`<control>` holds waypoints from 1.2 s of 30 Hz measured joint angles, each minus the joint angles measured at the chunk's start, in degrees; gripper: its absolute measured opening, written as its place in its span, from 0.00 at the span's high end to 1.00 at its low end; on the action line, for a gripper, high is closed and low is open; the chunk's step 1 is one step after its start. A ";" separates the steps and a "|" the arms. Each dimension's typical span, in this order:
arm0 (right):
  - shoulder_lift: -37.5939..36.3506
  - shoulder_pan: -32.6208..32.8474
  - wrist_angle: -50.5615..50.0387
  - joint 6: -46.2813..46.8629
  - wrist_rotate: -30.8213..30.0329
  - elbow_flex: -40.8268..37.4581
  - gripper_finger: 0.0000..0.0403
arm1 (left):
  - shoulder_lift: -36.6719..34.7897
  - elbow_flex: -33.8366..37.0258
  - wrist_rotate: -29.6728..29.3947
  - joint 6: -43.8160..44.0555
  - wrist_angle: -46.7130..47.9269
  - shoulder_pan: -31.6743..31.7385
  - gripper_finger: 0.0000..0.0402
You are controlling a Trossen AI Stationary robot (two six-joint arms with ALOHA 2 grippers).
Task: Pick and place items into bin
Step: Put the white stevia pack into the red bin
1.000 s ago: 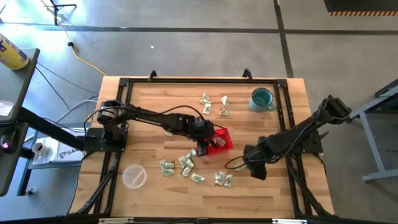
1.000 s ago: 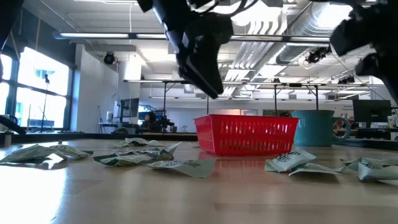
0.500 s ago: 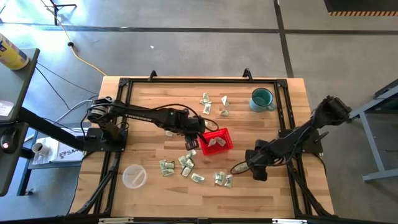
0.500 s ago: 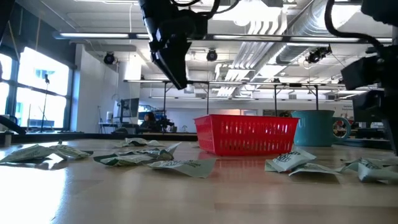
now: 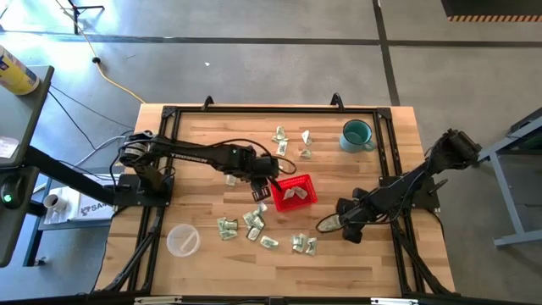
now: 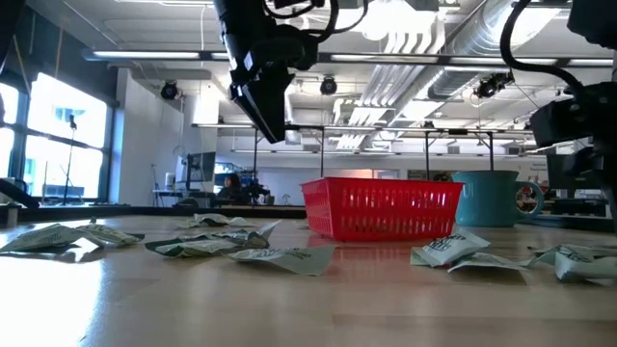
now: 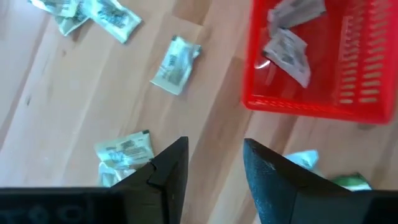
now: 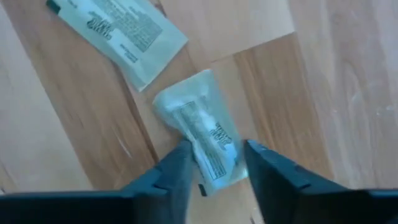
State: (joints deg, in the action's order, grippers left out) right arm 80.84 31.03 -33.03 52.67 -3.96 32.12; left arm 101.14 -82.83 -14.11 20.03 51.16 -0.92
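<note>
The right gripper [image 8: 214,163] is closing on a packet [image 8: 202,134] at table level, right of the red basket [image 5: 294,193]. The left gripper [image 7: 214,165] hangs empty, fingers parted, beside the basket's left edge, above loose packets [image 5: 246,225].

My desk [image 5: 203,135] is pale wooden planks inside a black frame. On it lie the packets [image 5: 253,224] — one cluster near the front at my left of centre, a pair [image 5: 304,244] just right of that, and three more [image 5: 292,141] toward the back. The red bin [image 5: 293,193] stands on the boards near the middle, with a couple of packets in it. A teal mug [image 5: 356,134] sits at the back right corner — a clear cup [image 5: 183,241] lies at the front left. One packet [image 8: 200,132] rests flat on the wood between my right pincer's [image 8: 214,168] fingers, another [image 8: 118,32] just beyond it.
</note>
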 joint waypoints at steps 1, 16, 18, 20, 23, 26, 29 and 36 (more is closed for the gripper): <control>0.00 0.00 0.09 0.69 0.11 -0.06 0.73 | 0.00 0.00 0.30 0.00 0.04 0.47 0.54; -1.95 -6.20 -4.86 8.89 -15.98 18.58 0.98 | -6.44 1.04 -4.21 3.19 10.82 1.47 0.54; -1.90 -8.99 -3.11 5.34 -18.21 22.14 0.98 | -8.93 2.94 -5.73 4.95 10.85 0.70 0.54; -0.47 -12.61 -2.49 0.37 -16.01 24.26 0.99 | -11.50 5.54 -5.99 7.24 10.45 0.67 0.54; 3.04 -18.49 1.27 -6.83 -9.57 25.16 0.99 | -15.42 10.89 -6.27 11.21 10.30 0.26 0.54; 6.69 -23.84 7.36 -10.34 1.59 25.12 0.95 | -19.32 16.82 -4.84 14.78 9.25 0.06 0.54; 10.98 -26.48 7.56 -11.00 7.78 25.79 0.86 | -22.63 22.72 -3.47 18.68 6.17 -0.33 0.54; 13.03 -27.06 6.86 -8.53 7.55 28.78 0.56 | -26.72 29.89 -1.50 21.44 -2.18 -1.35 0.54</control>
State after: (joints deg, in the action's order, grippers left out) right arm 93.86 3.97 -26.17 44.14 3.59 60.90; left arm 74.42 -52.93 -15.61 41.47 48.98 -2.28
